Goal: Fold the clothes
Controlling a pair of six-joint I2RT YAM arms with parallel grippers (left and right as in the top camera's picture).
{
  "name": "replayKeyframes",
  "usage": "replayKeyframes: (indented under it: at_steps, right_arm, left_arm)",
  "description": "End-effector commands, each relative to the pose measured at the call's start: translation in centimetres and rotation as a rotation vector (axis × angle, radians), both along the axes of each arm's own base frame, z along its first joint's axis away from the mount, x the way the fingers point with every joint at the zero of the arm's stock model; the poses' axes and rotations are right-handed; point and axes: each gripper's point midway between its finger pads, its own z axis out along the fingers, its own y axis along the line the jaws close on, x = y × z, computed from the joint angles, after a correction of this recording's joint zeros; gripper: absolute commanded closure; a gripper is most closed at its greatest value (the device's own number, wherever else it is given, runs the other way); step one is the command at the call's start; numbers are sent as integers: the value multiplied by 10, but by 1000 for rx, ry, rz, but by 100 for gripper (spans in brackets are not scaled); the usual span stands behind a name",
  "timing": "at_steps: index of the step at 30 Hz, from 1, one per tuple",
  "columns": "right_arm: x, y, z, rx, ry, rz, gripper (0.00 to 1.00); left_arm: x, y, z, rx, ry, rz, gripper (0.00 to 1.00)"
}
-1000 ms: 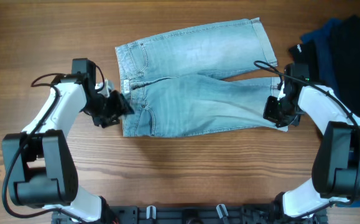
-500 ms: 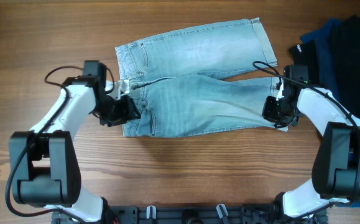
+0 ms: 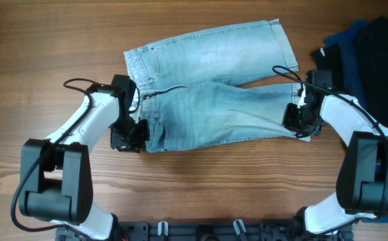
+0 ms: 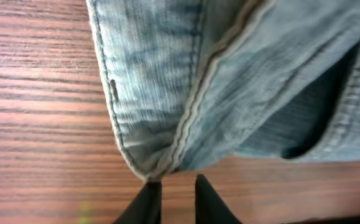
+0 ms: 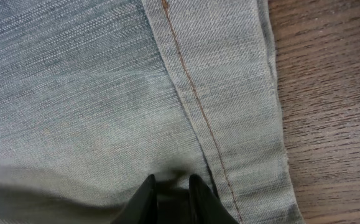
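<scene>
wooden table (image 3: 46, 40) | denim jeans (image 3: 207, 60) mid-top — dark garments (image 3: 374, 47) right edge
</scene>
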Motion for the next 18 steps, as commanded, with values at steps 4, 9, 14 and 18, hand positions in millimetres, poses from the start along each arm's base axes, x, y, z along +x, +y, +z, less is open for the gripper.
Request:
replayKeyframes:
  at_steps: [4,9,14,18]
  right_arm:
    - [-10,-4,-10,-22,33,17,80]
    - [-9,-4,-10,-22,30,16,75]
    - [-8,-4,-10,-22,28,18,70]
    - [-8,-4,-10,-23,27,17,69]
  left_arm:
    - [18,10,2,61,-123,9,82]
    - [59,12,46,66,-383,18,65]
    - [70,11,18,75,-365,-37,64]
    - [64,0,0,15,-294,-37,62]
